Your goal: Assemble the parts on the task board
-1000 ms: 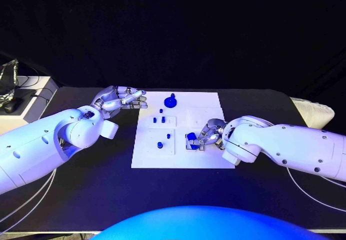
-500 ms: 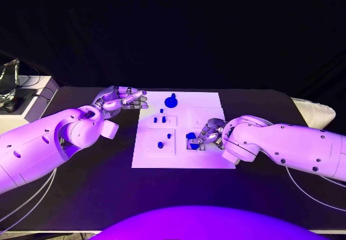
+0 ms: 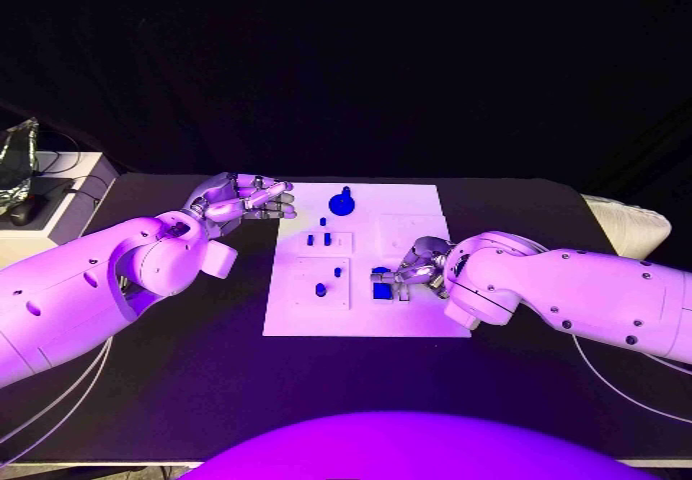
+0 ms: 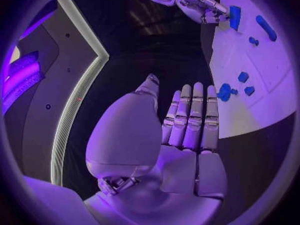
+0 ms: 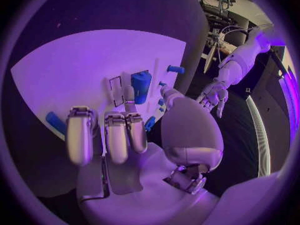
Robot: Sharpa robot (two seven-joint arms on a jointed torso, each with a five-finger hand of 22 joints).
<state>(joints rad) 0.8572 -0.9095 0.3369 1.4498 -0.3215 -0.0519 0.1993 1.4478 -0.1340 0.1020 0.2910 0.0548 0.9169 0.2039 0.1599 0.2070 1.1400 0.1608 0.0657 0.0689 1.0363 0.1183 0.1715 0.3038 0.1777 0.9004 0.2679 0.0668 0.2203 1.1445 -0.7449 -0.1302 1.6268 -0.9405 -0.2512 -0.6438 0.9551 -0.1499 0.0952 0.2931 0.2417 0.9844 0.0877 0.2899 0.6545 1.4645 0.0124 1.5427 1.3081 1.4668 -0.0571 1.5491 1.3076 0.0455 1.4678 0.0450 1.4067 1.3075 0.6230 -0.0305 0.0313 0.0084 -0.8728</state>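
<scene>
White task board (image 3: 421,222) | R hand (image 3: 415,272) hides blue part (image 3: 382,290), grip unclear | L hand (image 3: 242,198) empty, fingers apart

Task board (image 3: 411,215): one white plate on one black table (image 3: 173,380)

Blue parts on the board, seven counted in the head view:
- one large rounded part with a stem (image 3: 340,203)
- two small pegs side by side (image 3: 319,239)
- one small peg (image 3: 338,271)
- one oval peg (image 3: 320,290)
- one block (image 3: 382,291)
- one small piece (image 3: 381,270) beside it

Arms: two; hands: two

White task board (image 3: 411,215) mid-table, small blue parts (image 3: 326,239) scattered across it
</scene>
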